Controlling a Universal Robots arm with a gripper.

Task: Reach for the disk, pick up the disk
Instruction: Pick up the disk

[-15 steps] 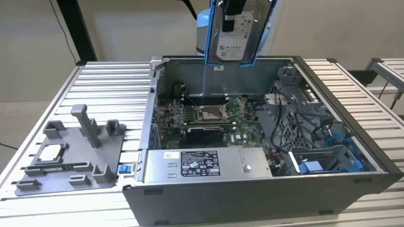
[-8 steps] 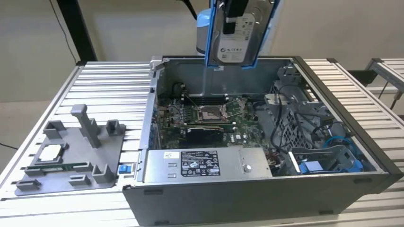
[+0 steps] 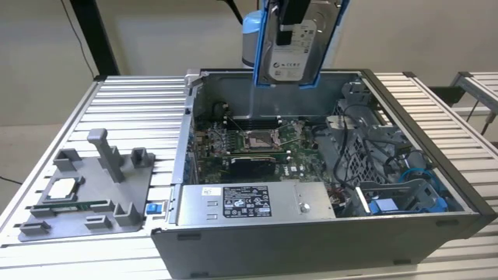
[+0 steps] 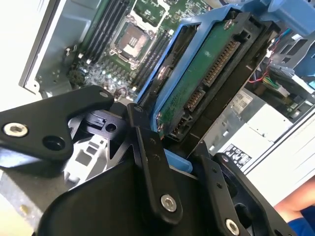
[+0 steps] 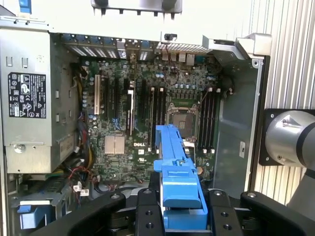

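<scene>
Black gripper (image 4: 170,147) linkages are being seen closest to the lens in both wrist views, and between them the disk (image 4: 197,88) is being clamped; the jaws are being kept closed to the width of the drive's blue frame (image 5: 178,182), with one finger (image 4: 147,147) being pressed along the frame's edge. In the second wrist view the green circuit-board face of the disk is being shown, with its connector end being turned toward the jaws, so that the long axis is being run straight out from the gripper.

In the exterior view the disk (image 3: 294,52) is being held upright in the air, well above the open computer case (image 3: 435,221); its long axis is being kept close to vertical, its white-labelled face is being turned toward that camera, and the blue frame is being shown along both long edges. The gripper (image 3: 294,20) is being seen on its upper part.

Directly beyond the jaws, the motherboard (image 5: 147,98) with its empty processor socket (image 5: 181,118) is being left exposed inside the case. The grey power supply (image 3: 257,201) is being seen off to one side of the jaws, touching the case wall. Well apart from the jaws, on the slatted table (image 3: 132,99) beside the case, a grey fixture tray (image 3: 93,192) is being left standing.
</scene>
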